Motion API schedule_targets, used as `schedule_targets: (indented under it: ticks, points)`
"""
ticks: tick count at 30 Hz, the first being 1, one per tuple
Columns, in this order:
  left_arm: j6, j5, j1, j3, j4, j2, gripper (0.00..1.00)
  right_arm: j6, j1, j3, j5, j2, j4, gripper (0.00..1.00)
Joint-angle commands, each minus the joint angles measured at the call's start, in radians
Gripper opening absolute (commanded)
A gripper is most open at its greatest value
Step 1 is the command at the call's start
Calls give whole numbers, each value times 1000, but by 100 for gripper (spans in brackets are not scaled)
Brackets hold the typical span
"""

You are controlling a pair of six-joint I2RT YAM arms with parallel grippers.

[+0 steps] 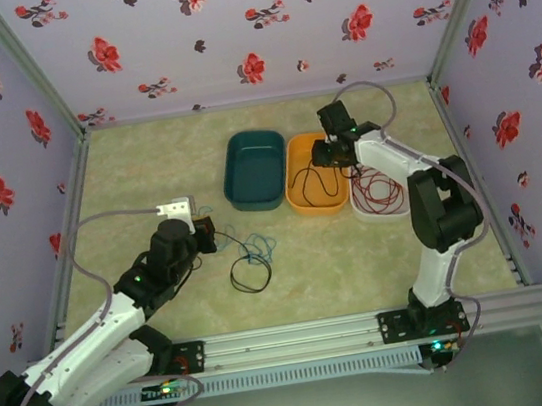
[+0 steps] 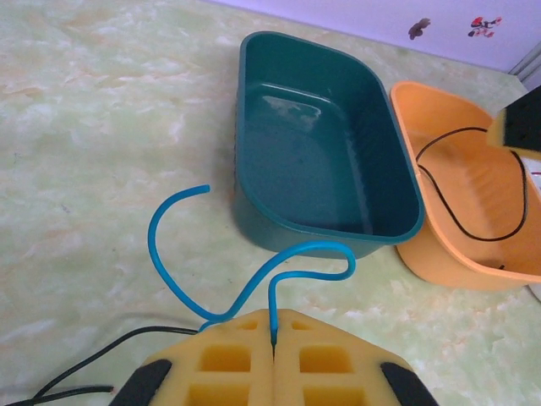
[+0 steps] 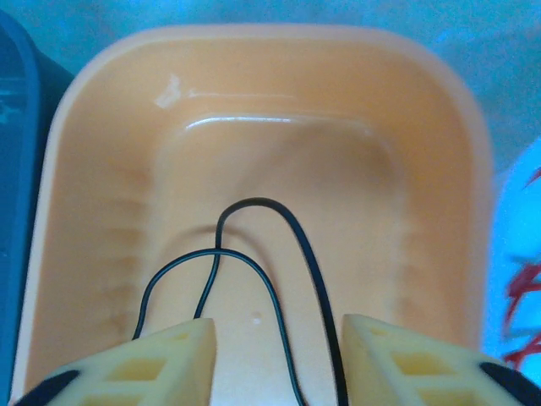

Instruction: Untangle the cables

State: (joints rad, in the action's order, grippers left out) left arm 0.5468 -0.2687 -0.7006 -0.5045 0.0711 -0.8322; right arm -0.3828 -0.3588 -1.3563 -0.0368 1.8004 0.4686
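Clamped on blue cable (image 2: 314, 245) w/ L gripper (image 2: 273, 338): pull slow, clear of tangle (image 1: 249, 264). Jaws apart on R gripper (image 3: 277, 338) over orange tray (image 3: 423, 169).

We lose the black cable (image 3: 254, 200) in the orange tray (image 3: 101, 169) at the lower edge. Left of that tray, the blue cable (image 2: 325, 244) hides its end inside the left gripper (image 2: 273, 326), pinched.

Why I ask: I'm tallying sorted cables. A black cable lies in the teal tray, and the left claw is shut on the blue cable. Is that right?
Not quite: the tray is wrong. The black cable lies in the orange tray, as the right wrist view shows; the teal tray has no cable in it. The left claw is indeed shut on the blue cable.
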Motion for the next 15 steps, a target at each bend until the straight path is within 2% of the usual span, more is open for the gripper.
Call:
schedule_targets:
  ticks: [1, 10, 15]
  points:
    - [24, 3, 16, -35, 25, -7, 0, 21, 6, 14, -86, -92, 55, 48]
    - [49, 3, 33, -36, 59, -18, 0, 18, -14, 111, -82, -242, 39, 53]
    - [55, 4, 60, -39, 134, 6, 0, 12, -102, 166, -48, -332, 26, 51]
